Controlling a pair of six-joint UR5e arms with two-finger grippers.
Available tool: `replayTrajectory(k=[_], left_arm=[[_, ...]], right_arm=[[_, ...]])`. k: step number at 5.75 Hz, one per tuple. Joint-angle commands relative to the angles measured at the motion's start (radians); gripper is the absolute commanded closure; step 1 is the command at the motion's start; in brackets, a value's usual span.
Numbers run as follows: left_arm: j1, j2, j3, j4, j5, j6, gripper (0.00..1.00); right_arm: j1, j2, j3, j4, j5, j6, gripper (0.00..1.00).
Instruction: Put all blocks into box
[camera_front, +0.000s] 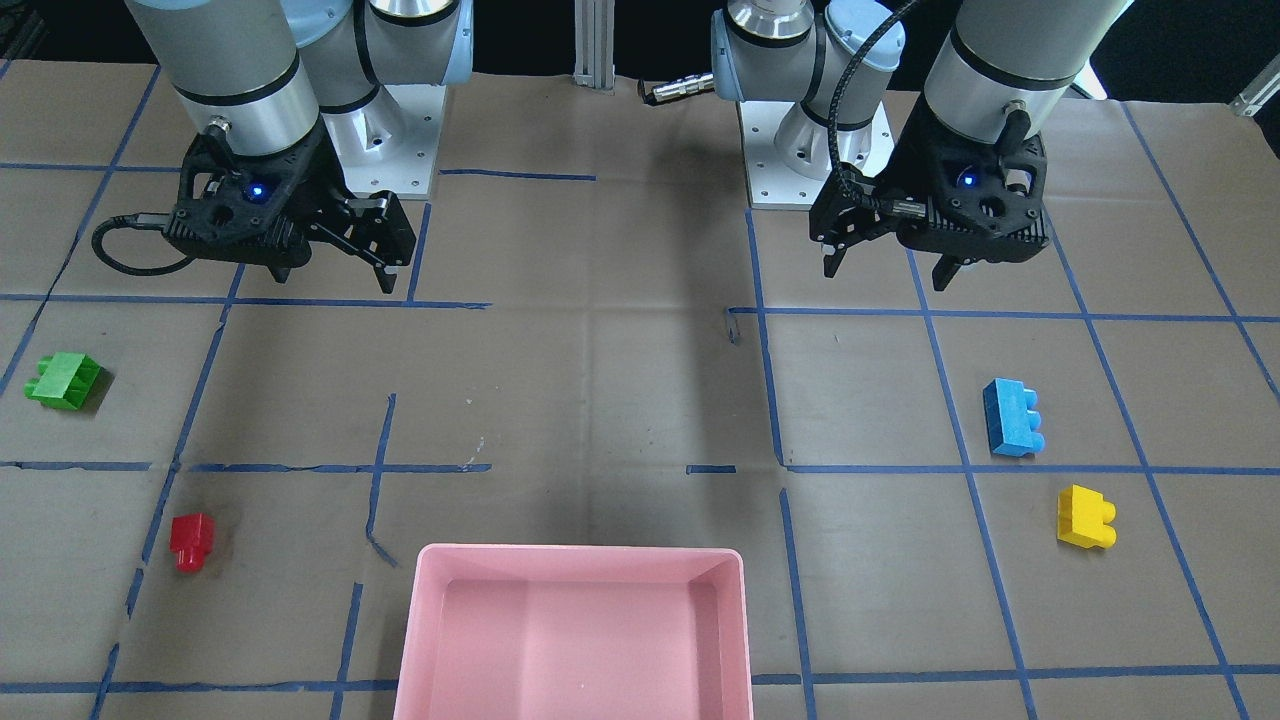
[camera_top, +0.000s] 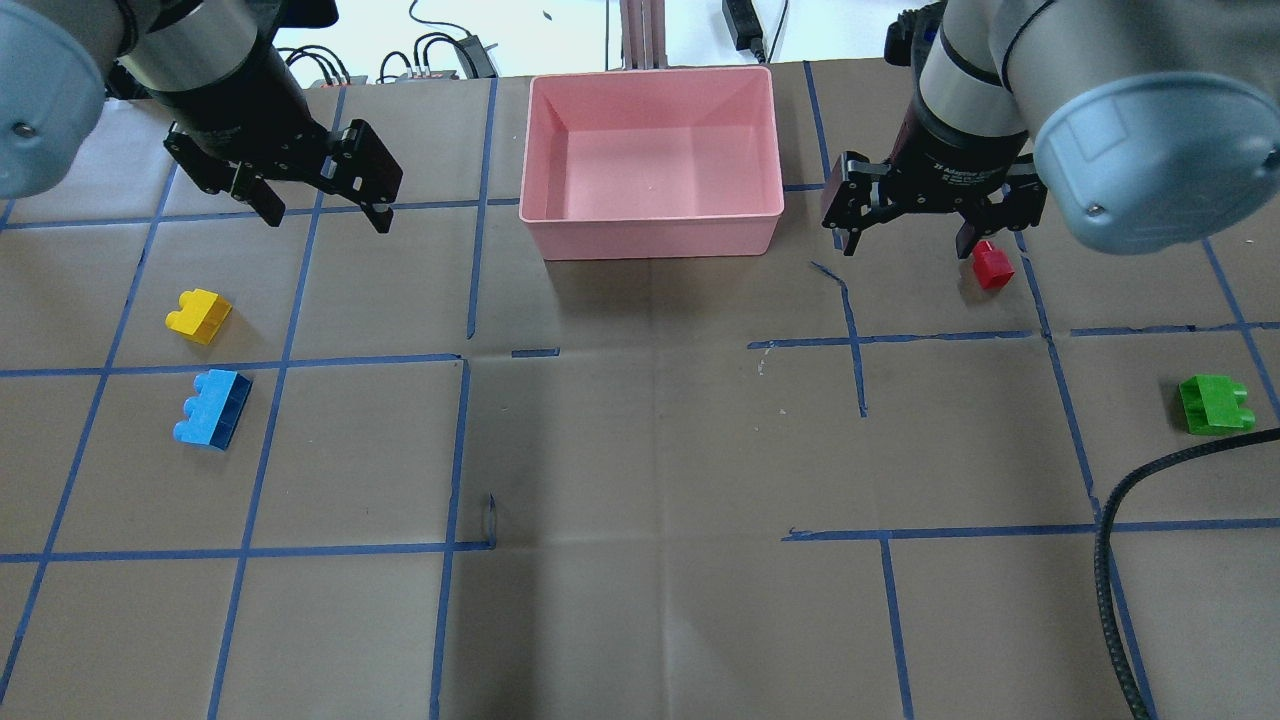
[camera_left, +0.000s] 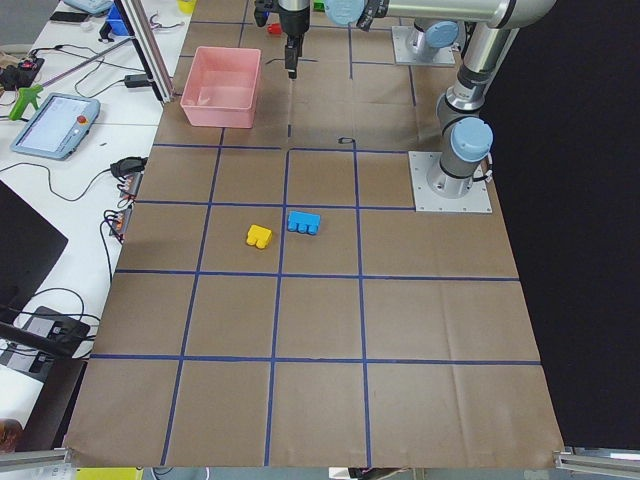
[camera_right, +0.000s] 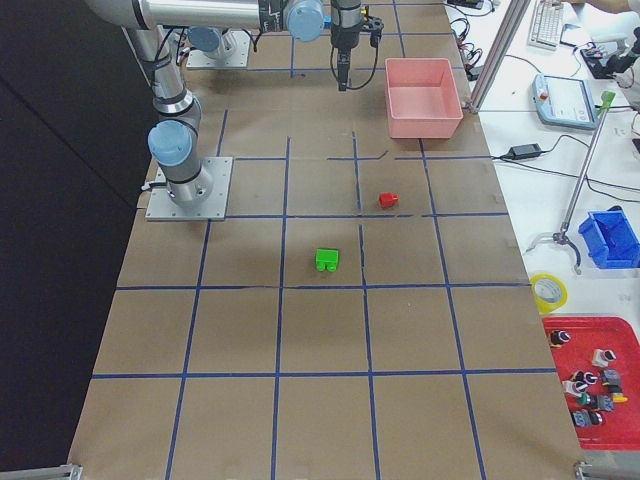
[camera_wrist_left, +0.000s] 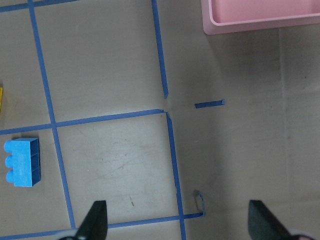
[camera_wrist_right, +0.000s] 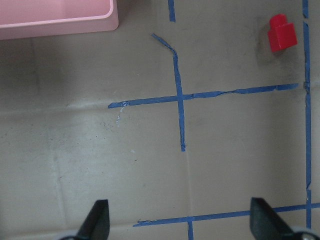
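Four blocks lie loose on the bench (camera_front: 600, 400) and none is in the box (camera_front: 580, 552).

Front-facing view: the pink box sits at bottom centre, its floor bare. The green block (camera_front: 63, 380) is at the left edge and the red block (camera_front: 190, 541) at lower left. Both lie below the right hand (camera_front: 333, 275), which hangs at upper left, jaws apart and empty. The blue block (camera_front: 1012, 418) and yellow block (camera_front: 1085, 517) lie at centre right and lower right, below the left hand (camera_front: 887, 272), likewise spread and empty.

Overhead view: the box, at top centre, holds nothing. Yellow and blue lie at the left, green at far right. Red shows just under the right hand at upper right, yet the front view puts them well apart, so I judge the hand is raised high.

Wrist views: each shows its hand's jaws spread at the bottom edge and a box corner at the top. The left one has blue at its left edge; the right one has red at upper right.

This looks like a first pick. To do it well, centre the open jaws over one block and turn the wrist so they close on flat sides rather than studs. Descend straight, then lift clear of the thin rim before releasing over the box floor.
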Motion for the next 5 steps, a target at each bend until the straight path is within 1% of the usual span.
replayTrajectory(k=[1, 5], left_arm=[[0.000, -0.001, -0.004, 0.000, -0.002, -0.001, 0.01], [0.000, 0.006, -0.011, 0.000, 0.000, 0.000, 0.01]], right_arm=[[0.000, 0.005, 0.004, -0.012, 0.003, 0.004, 0.00], [0.000, 0.013, 0.001, -0.019, 0.003, 0.004, 0.00]])
